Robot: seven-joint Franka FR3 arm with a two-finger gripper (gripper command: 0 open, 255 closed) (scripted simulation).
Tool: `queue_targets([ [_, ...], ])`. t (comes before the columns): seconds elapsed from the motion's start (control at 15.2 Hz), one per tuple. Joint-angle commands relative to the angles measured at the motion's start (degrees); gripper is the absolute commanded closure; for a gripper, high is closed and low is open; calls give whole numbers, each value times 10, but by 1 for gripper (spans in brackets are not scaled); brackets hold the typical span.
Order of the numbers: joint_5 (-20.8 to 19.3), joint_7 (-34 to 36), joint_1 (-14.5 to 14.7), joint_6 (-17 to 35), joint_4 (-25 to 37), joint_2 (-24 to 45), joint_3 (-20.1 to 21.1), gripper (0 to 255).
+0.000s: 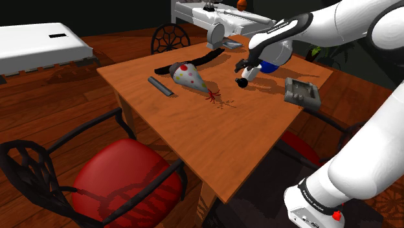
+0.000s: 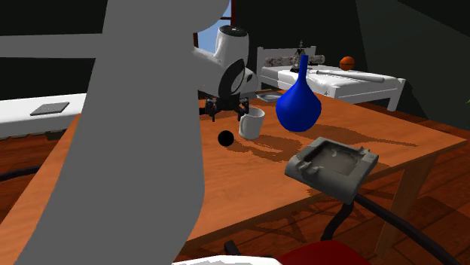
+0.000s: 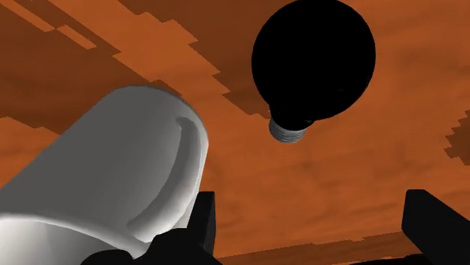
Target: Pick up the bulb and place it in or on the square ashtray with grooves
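Wood table (image 1: 213, 142): black bulb (image 3: 312, 56) lies on it just ahead of gripper (image 3: 316, 222), jaws open, nothing btwn. White cup (image 3: 135, 173) beside gripper; grey ashtray (image 2: 331, 167) nr table edge, apart from bulb.

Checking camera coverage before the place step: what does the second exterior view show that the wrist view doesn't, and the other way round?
Second exterior adds: the grey square ashtray, the blue vase behind it, and the white bed beyond the table.
Wrist adds: the grey threaded base on the black bulb, pointing back toward the end effector, whose fingers stand apart and touch nothing.
Both: the bulb, the white cup next to it, and the brown tabletop.
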Motion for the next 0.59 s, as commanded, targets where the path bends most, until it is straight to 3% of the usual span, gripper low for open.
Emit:
queue_targets([
  [0.0, 13, -13, -8, -44, -13, 16, 1, 0],
  [0.26, 31, -26, -21, -28, -2, 44, 19, 0],
  [0.53, 25, -22, -35, -26, -3, 43, 33, 0],
])
